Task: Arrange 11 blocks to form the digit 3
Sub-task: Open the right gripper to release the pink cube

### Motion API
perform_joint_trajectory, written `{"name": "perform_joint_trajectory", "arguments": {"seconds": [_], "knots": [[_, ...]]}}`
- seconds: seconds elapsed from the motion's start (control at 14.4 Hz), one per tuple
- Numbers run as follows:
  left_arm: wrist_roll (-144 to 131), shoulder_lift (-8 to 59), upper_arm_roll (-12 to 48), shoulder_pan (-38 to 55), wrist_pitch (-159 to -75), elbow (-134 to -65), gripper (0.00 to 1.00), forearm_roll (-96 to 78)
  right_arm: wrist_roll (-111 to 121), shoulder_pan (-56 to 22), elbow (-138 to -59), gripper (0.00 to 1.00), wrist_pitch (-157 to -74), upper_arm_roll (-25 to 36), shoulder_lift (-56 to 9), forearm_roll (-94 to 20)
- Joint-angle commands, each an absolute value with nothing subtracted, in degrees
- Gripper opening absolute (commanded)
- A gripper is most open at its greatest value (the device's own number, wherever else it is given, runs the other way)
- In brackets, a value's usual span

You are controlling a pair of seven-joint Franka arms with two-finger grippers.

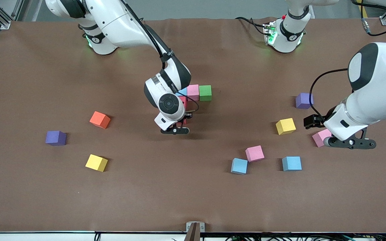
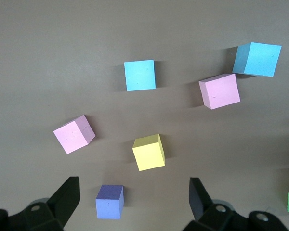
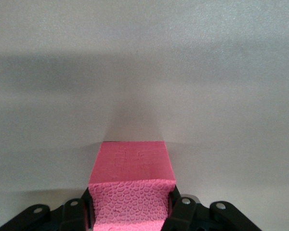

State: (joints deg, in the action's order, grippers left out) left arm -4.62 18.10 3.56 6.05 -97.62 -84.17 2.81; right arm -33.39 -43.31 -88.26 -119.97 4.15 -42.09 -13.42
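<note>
The right arm bends steeply down at the centre of the frame, and the right gripper (image 1: 175, 130) is clamped on a red block (image 3: 130, 192) of pebbled matte foam, just below a started row: blue block (image 1: 182, 91), pink block (image 1: 193, 92), green block (image 1: 205, 92), touching square to square. The left arm waits, wrist tilted, toward its own end of the table. The left gripper (image 1: 350, 143) is spread wide and empty above a loose pink cube (image 1: 320, 137). An orange cube (image 1: 100, 119) and a yellow cube (image 1: 96, 162) sit apart on the brown cloth (image 1: 193, 201)
</note>
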Motion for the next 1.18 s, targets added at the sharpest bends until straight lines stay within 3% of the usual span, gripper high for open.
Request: {"name": "perform_joint_trajectory", "arguments": {"seconds": [0.0, 1.11], "knots": [[-3.69, 16.88, 3.52, 5.98, -97.82, -84.81, 1.0, 2.99, -32.61, -44.38, -89.47, 0.39, -121.55, 4.48, -42.45, -14.59], [-3.78, 16.61, 3.6, 4.75, -97.82, -84.99, 1.0, 2.9, -32.96, -44.91, -89.65, 0.39, -121.2, 4.48, -42.28, -14.5]]}}
